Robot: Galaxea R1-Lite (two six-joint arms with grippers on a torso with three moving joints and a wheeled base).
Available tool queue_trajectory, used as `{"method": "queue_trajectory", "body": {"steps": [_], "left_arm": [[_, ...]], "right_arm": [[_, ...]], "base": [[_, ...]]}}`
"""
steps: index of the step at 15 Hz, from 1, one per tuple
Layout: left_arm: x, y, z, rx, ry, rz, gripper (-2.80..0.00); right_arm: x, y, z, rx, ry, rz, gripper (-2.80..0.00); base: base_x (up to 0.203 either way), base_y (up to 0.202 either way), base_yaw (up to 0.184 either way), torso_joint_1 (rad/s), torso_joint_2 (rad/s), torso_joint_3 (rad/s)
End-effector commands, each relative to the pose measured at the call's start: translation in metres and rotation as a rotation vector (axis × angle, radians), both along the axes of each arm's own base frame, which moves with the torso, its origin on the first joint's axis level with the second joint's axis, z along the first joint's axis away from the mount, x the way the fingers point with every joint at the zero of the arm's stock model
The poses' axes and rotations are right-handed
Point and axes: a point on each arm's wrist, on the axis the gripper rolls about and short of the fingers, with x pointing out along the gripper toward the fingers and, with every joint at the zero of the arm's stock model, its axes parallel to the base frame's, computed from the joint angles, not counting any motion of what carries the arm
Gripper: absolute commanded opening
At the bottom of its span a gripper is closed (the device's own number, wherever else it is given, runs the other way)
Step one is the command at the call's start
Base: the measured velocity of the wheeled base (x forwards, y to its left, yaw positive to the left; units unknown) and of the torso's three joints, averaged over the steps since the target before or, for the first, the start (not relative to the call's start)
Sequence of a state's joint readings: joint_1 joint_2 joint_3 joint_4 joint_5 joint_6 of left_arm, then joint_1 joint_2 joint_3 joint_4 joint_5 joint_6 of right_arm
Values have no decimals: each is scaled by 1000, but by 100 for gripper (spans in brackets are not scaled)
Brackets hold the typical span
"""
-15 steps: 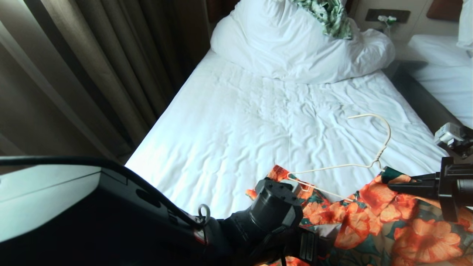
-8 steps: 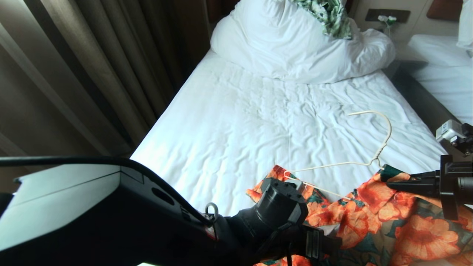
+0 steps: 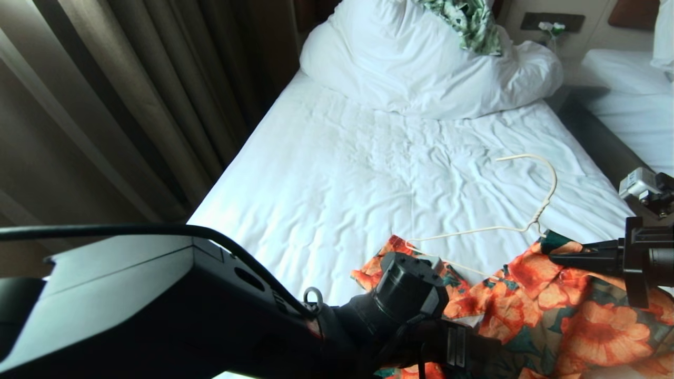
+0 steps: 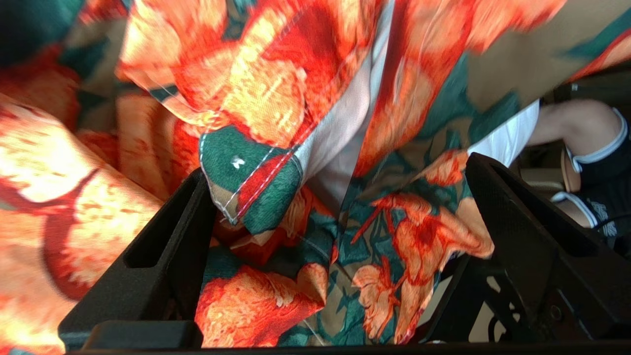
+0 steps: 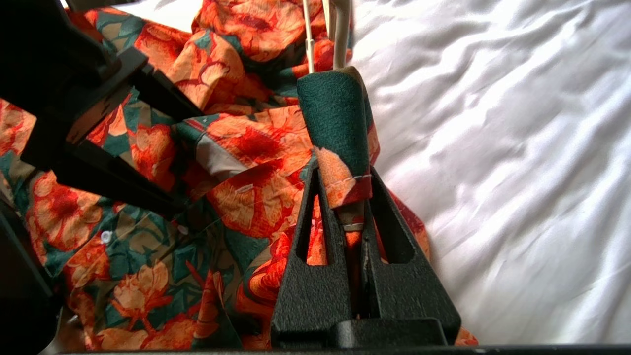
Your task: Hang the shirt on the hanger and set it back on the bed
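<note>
My right claw (image 5: pixel 345 197) is pinched tight on a dark green fold of the shirt (image 5: pixel 231 148), near the collar, right below the neck of the hanger (image 3: pixel 495 229). My left claw (image 4: pixel 340 212) is wide open, with shirt cloth bunched between its two fingers, and I cannot tell if it is pressing on any of it.

In the last second my left arm has slid a bit to the right. My right claw has stayed almost where it was. The hook of the hanger has lifted a little up the bed (image 3: pixel 337 173). The shirt has crept a tiny bit with it. I think this means I am working the left shoulder over the wire. The shirt is not on the hanger yet.

The shirt lies crumpled at the near edge of the bed, over the hanger's lower part. The hook pokes out onto the white sheet.

I can read no words or labels anywhere.
</note>
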State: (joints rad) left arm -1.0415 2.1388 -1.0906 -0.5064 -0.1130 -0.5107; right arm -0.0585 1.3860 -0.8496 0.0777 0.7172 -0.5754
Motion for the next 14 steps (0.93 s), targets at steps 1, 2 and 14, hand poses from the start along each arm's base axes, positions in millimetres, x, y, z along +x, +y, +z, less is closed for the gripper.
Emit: {"method": "queue_trajectory", "body": {"steps": [1,2,14], "left_arm": [[1,-4,-9,12,12,-2,0],[1,-4,-9,7,10,-4,0],[11,-9,-6,-17,-9,13,-280]], "right_arm": [[3,0,0,0,-12,3,-280],[5,0,1,-1,-20,3,-280],[2,0,4,-2,-32,3,-280]], "base": [[0,0,0,0,0,0],[0,0,0,0,0,0],[0,0,0,0,0,0]]}}
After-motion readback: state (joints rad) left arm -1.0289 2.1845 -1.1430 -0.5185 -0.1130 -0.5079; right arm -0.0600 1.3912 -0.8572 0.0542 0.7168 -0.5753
